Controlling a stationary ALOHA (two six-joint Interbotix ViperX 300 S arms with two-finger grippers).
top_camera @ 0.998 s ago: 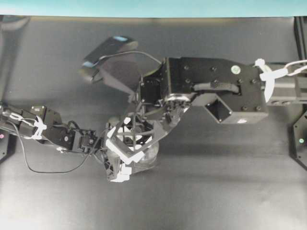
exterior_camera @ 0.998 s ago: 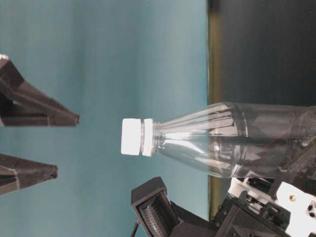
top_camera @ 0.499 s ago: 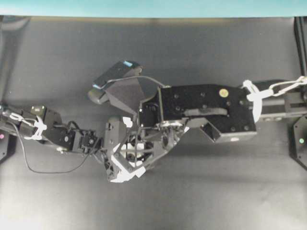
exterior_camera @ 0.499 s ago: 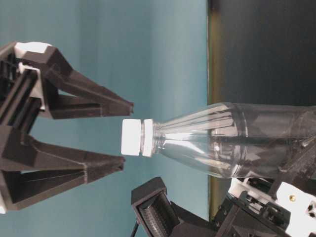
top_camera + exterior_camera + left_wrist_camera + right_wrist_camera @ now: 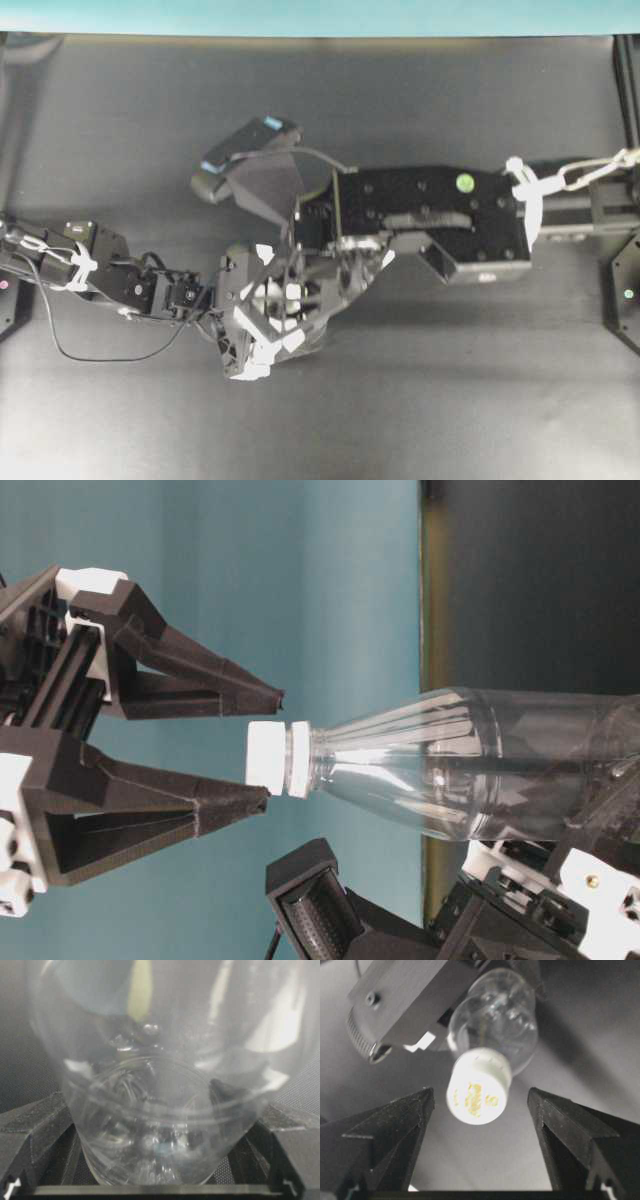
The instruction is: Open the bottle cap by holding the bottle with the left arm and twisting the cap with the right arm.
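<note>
A dark grey table (image 5: 470, 400) is seen across almost the whole overhead view, its matte surface lit softly, with a brighter patch at the lower left corner of the frame. A teal wall (image 5: 320, 15) is shown as a narrow strip along the top edge. Black fixtures (image 5: 625, 290) are cut off at the right edge, and another is glimpsed at the left edge. In the table-level view, which is turned on its side, the teal wall (image 5: 250, 580) is spread over the left part of the frame and the table (image 5: 540, 580) over the upper right. A thin yellowish edge (image 5: 428, 600) is seen between them.
</note>
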